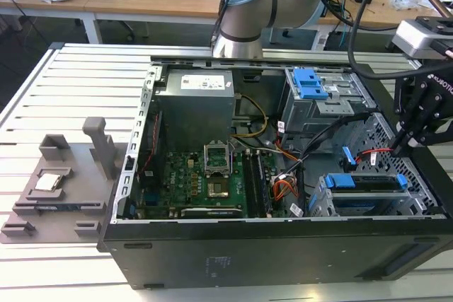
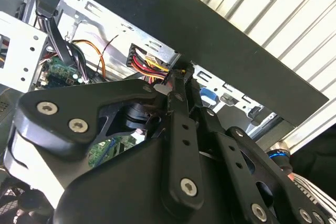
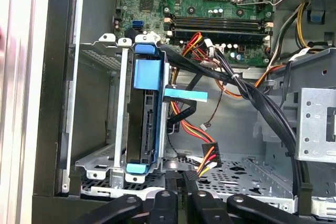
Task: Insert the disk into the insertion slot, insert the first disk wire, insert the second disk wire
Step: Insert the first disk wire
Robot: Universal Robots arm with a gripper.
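the disk (image 3: 149, 129) sits edge-on in the insertion slot (image 3: 100, 157), a cage of thin perforated sheet metal. it looks dense, rigid and shock-sensitive, and is best gripped by its blue plastic carrier. the hand (image 3: 181, 183) is drawn together beside a limp coloured wire bundle (image 3: 209, 157); whether it pinches the plug i cannot tell.

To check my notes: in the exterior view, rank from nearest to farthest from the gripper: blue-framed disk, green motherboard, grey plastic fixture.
1. The blue-framed disk, in the grey cage by the gripper.
2. The green motherboard, mid-case.
3. The grey plastic fixture, outside the case, the exterior view's left.
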